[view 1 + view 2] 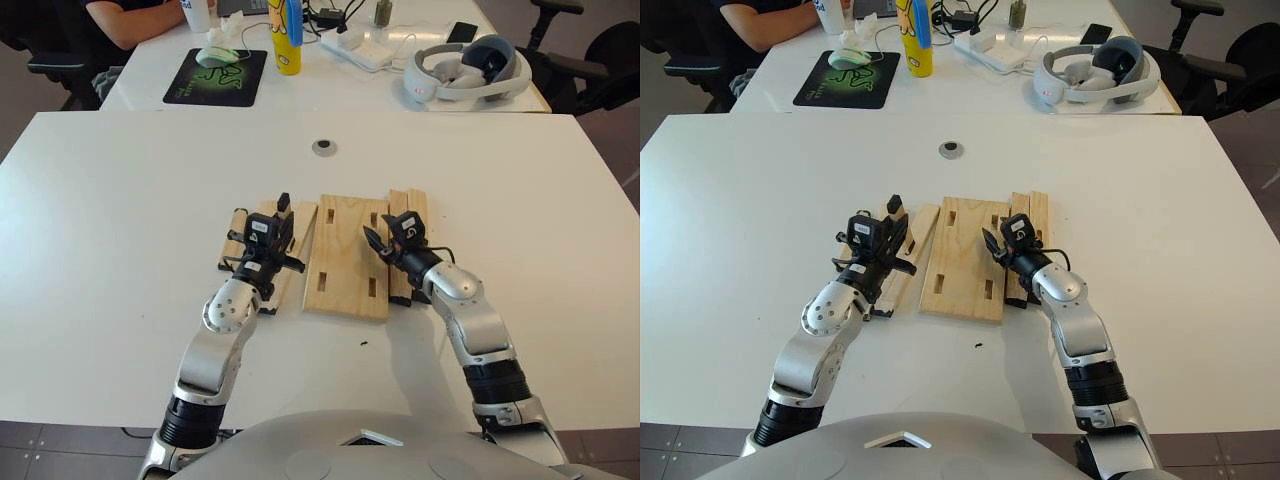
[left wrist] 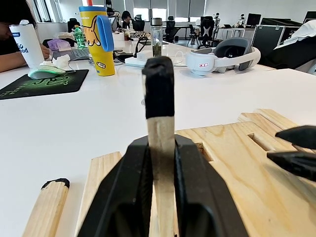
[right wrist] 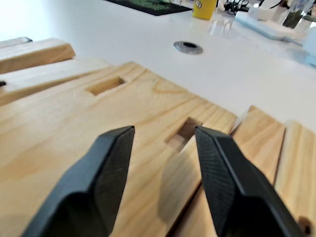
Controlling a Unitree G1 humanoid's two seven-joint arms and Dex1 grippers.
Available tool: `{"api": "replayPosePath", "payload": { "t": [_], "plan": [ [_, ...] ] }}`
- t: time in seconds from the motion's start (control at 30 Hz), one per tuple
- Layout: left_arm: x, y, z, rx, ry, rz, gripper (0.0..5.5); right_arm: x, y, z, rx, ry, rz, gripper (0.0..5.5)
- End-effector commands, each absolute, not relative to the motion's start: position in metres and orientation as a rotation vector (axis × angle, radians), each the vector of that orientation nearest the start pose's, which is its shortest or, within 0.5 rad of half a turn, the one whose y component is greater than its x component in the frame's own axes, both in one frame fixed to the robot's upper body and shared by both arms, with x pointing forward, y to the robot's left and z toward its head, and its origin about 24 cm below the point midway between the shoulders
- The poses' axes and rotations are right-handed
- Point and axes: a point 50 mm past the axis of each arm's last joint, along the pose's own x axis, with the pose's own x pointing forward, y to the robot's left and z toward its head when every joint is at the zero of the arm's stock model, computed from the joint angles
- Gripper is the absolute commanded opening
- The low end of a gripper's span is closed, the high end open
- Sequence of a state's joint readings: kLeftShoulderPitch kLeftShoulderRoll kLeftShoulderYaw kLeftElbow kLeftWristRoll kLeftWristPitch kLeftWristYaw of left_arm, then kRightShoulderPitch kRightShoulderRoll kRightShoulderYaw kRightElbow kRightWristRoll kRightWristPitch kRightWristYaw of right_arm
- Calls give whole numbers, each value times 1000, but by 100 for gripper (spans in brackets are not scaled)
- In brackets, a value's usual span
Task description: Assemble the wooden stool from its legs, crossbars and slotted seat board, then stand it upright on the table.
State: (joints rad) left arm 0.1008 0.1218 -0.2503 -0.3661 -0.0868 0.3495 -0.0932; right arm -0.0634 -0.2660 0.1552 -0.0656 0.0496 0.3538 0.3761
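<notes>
– Nearest come the two arms. What are they doing?

– From the board's middle, the left gripper [image 2: 161,143] is at about ten o'clock, clenched around one leg [image 2: 160,123]. It holds the leg nearly upright, black-capped end up. The right gripper [image 3: 163,133] is at about two o'clock, jaws spread and grasping nothing, low over the seat board [image 1: 345,260] beside one slot [image 3: 183,132].

– And the board itself?

– It lies flat on the table [image 1: 120,220] between the grippers. The slots I can see are all open, with nothing seated in them.

– So how much is done?

– By my reading, very little. No joint is made, and one leg is in hand for a first insertion. The other pieces [image 1: 238,232] lie loose at nine o'clock, and more sticks [image 1: 418,205] at three o'clock touch the board's edge. Fitting every leg and crossbar is left to do, then turning the stool upright.

– Anything beyond?

– A round cable hole [image 1: 323,148] at twelve o'clock. Farther off, on the next desk, are a yellow bottle [image 1: 287,35] and a headset [image 1: 465,68], well apart from the work.
</notes>
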Motion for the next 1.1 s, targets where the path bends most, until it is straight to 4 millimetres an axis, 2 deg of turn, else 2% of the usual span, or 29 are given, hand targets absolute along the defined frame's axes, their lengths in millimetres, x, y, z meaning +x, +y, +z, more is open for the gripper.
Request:
{"api": "replayPosePath", "payload": {
  "t": [0.03,0.43,0.73,1.1],
  "plan": [
    [216,109,35,15,278,-337,43,247,-145,16,-229,423,546,225],
    [215,109,36,-6,258,-321,43,250,-142,15,-258,453,593,225],
    [205,117,32,17,263,-351,43,254,-144,20,-266,431,589,225],
    [208,106,36,-2,228,-377,43,258,-142,22,-269,422,609,225]
  ]
}}
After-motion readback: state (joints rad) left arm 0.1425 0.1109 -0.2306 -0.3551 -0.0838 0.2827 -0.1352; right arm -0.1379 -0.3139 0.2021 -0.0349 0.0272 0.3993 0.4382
